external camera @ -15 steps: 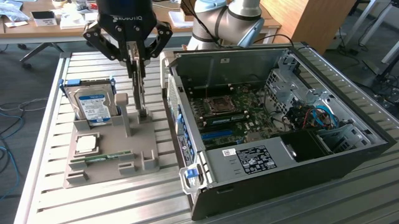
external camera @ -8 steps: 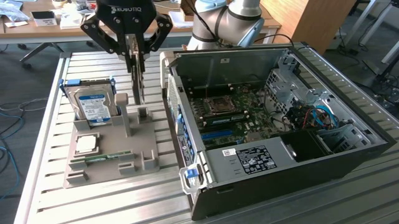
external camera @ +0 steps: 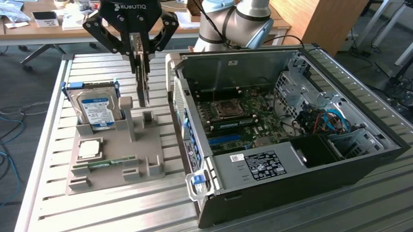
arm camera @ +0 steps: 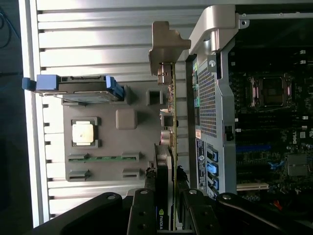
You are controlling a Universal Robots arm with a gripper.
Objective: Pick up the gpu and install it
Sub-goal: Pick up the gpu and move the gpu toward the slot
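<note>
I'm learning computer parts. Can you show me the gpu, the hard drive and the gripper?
gpu (external camera: 143, 88): exterior view, lower part of the card.
hard drive (external camera: 96, 110): exterior view, blue-white label.
gripper (external camera: 143, 48): exterior view, between the fingertips clamping the gpu.

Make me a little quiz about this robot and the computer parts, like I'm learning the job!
1. True or false: the gripper is holding the graphics card.
2. The clips on the hard drive are: A blue, B red, C yellow.
3. Fill in: the side of the computer case is ____.
Key: 1 true; 2 A; 3 open.
</note>
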